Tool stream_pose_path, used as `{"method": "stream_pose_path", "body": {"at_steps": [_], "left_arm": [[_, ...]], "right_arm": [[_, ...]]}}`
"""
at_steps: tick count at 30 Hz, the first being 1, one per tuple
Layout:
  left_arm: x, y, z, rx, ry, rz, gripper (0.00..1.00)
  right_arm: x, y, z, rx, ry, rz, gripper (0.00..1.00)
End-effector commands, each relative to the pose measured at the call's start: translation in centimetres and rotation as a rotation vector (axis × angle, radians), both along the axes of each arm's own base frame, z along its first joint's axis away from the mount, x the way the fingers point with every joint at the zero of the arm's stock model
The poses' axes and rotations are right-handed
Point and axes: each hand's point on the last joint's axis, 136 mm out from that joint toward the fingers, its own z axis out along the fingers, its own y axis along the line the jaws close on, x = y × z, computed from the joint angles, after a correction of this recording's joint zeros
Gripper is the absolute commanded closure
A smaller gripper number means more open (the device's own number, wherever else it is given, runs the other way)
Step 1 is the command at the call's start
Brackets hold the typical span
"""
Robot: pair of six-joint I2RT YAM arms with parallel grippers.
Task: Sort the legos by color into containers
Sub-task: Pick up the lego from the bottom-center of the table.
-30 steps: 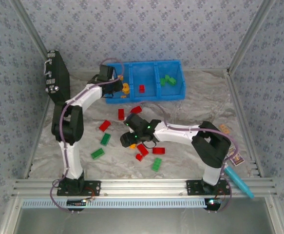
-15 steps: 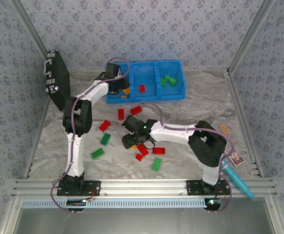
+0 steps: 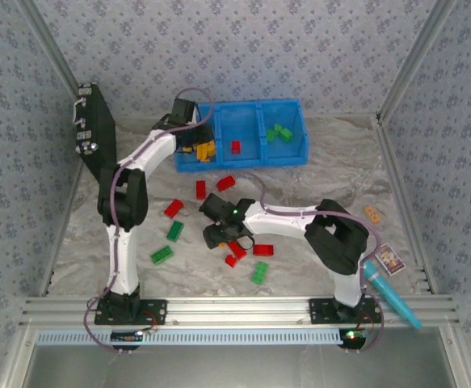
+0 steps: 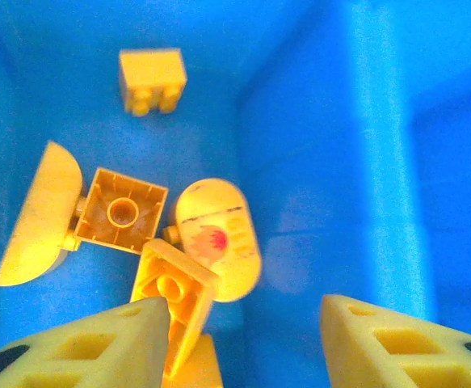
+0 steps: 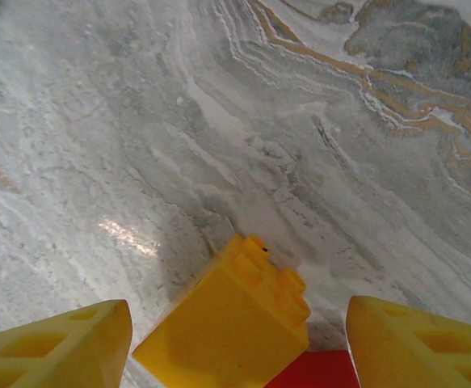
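The left pincer [image 4: 243,323] is found over the left compartment of the blue bin [image 3: 251,160], its fingers apart with nothing held, and several yellow bricks [image 4: 122,212] are seen lying on that compartment's floor. The right pincer [image 5: 237,323] is held low over the table [image 3: 332,178], its fingers apart on either side of a yellow brick [image 5: 219,331] that is not gripped, with a red brick [image 5: 316,373] just beside it. One red piece [image 3: 235,146] is noted in the middle compartment and green pieces [image 3: 280,132] in the right one, while loose red bricks [image 3: 173,208] and loose green bricks [image 3: 161,255] lie scattered on the table.

Left gripper [image 4: 241,343] spread wide, right gripper [image 5: 239,343] likewise
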Motion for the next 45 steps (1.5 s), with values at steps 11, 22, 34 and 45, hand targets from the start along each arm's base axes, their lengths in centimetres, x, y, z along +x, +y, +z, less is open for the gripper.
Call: {"method": "stream_pose_path", "body": {"at_steps": [11,22,34,45], "left_arm": [[-12.6,5.7,20.7,0.096,-0.377,-0.045,0.44],[-26.0,13.0,21.3,0.276,-0.404,-0.009,0.40],[-32.9,16.7,12.9,0.299,-0.237,0.052,0.35],[-34.1,15.1,8.7,0.173,-0.151,0.019,0.34]], "right_arm": [[-0.1,-0.3,-0.7,-0.062,0.022,-0.060,0.40],[0.1,-0.2,-0.8,-0.104,0.042,-0.041,0.61],[5.9,1.0,7.5,-0.047,-0.067,-0.032,0.64],[17.6,3.3,14.9,0.078,-0.326,-0.047,0.64]]}}
